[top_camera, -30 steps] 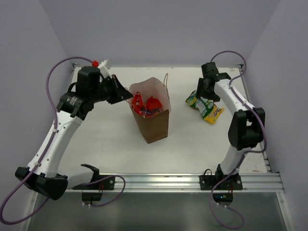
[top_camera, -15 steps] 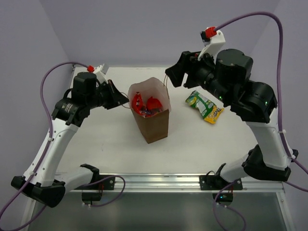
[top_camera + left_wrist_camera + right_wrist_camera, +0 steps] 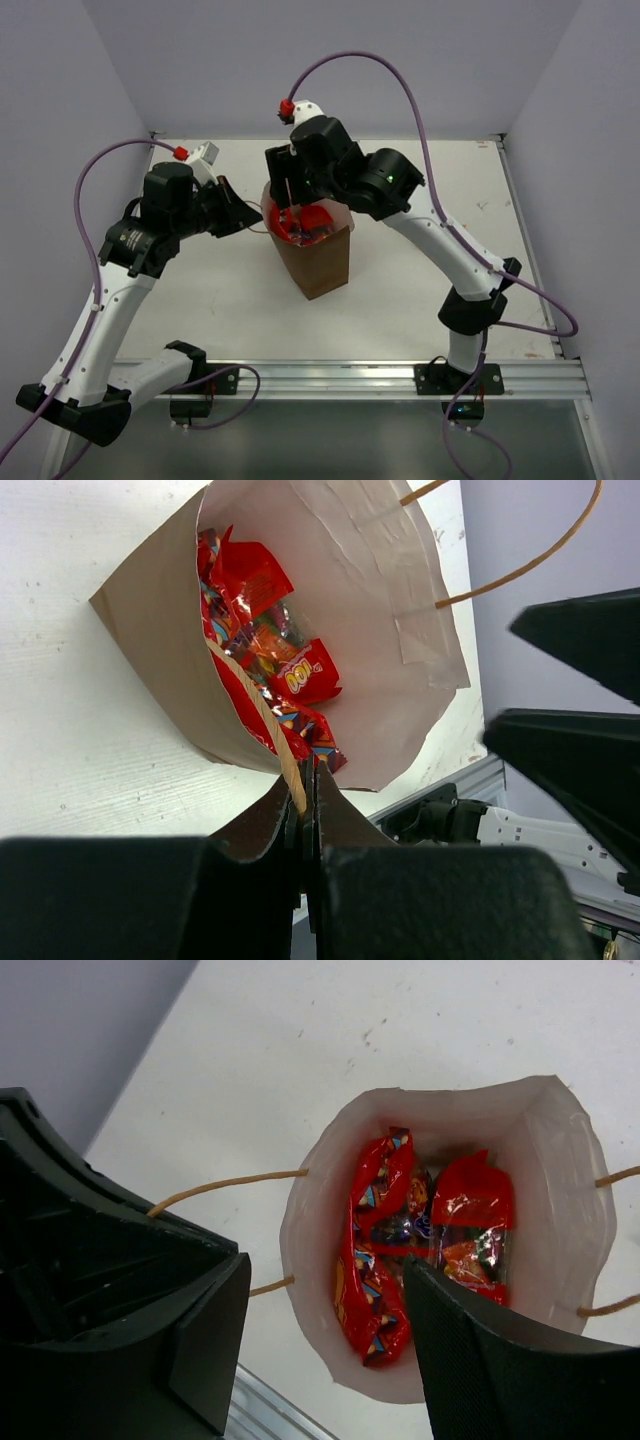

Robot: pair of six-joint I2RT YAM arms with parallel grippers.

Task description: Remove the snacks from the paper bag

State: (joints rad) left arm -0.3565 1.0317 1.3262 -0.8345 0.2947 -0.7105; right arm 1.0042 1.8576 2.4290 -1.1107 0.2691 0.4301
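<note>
left pincer (image 3: 304,780) clenched on upright brown kraft paper bag (image 3: 150,620) handle; right pincer (image 3: 325,1315) released, red crinkly snack packets (image 3: 470,1195) right below it

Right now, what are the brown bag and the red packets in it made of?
Paper bag: looks like kraft paper, matte brown outside, pale inside, creased and folded. Red packets: probably plastic or foil film, glossy, crinkled, catching light. Handles: seemingly twisted paper cord, thin and tan.

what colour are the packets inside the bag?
The packets in the bag are mostly red with multicoloured print; clearest in the right wrist view.
</note>
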